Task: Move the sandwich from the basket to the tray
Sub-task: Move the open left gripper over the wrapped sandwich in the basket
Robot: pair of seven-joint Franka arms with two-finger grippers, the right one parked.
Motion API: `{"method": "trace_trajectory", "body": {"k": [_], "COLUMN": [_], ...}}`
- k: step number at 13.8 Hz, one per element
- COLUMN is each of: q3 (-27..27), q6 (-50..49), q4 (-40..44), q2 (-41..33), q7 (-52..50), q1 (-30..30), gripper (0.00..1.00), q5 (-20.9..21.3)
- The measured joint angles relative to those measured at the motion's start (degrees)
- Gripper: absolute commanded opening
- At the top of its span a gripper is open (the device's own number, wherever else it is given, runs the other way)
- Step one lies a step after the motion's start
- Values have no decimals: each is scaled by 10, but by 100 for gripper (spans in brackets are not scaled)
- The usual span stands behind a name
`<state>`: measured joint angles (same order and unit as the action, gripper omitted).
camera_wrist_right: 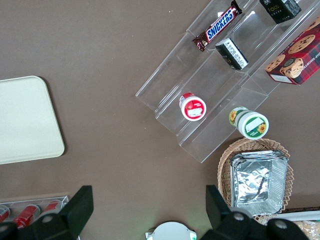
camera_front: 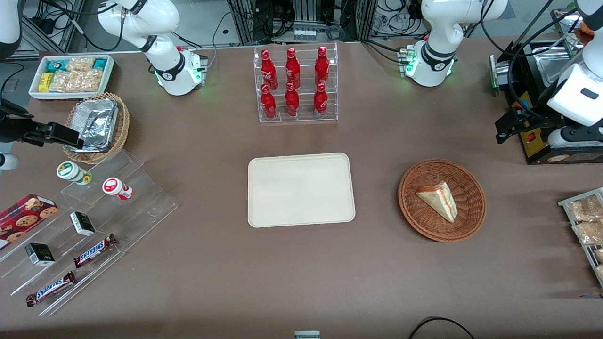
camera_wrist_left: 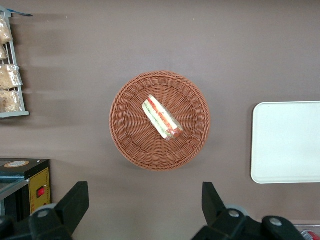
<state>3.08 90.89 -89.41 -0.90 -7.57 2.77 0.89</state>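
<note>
End effector [camera_wrist_left: 142, 207] spread wide, hovering above basket [camera_wrist_left: 125, 145]; sandwich [camera_wrist_left: 162, 118] stands on edge inside, long axis diagonal.

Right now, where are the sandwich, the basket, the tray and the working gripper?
sandwich [camera_front: 439, 198]: front view, bread face.
basket [camera_front: 472, 183]: front view, woven wall.
tray [camera_front: 300, 189]: front view, bare floor.
gripper [camera_wrist_left: 145, 207]: left wrist view, between open fingertips, above the table.

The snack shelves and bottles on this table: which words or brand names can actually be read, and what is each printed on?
"SNICKERS": on the two chocolate bars on the clear stepped shelf.
White script on the red bottles: too small to read.
Small black boxes, round tubs and the cookie box: print too small to read.
The sandwich, basket and tray carry no text.
The gripper hangs open above the basket.
</note>
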Motion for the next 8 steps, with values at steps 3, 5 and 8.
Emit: {"method": "trace_trajectory", "body": {"k": [3,5,8], "q3": [-1,-1,-1], "q6": [-2,-2,29], "q4": [4,3,-7], "q2": [0,3,33], "q7": [0,-2,-27], "q1": [0,0,0], "gripper": [100,100,100], "q5": [0,0,0]}}
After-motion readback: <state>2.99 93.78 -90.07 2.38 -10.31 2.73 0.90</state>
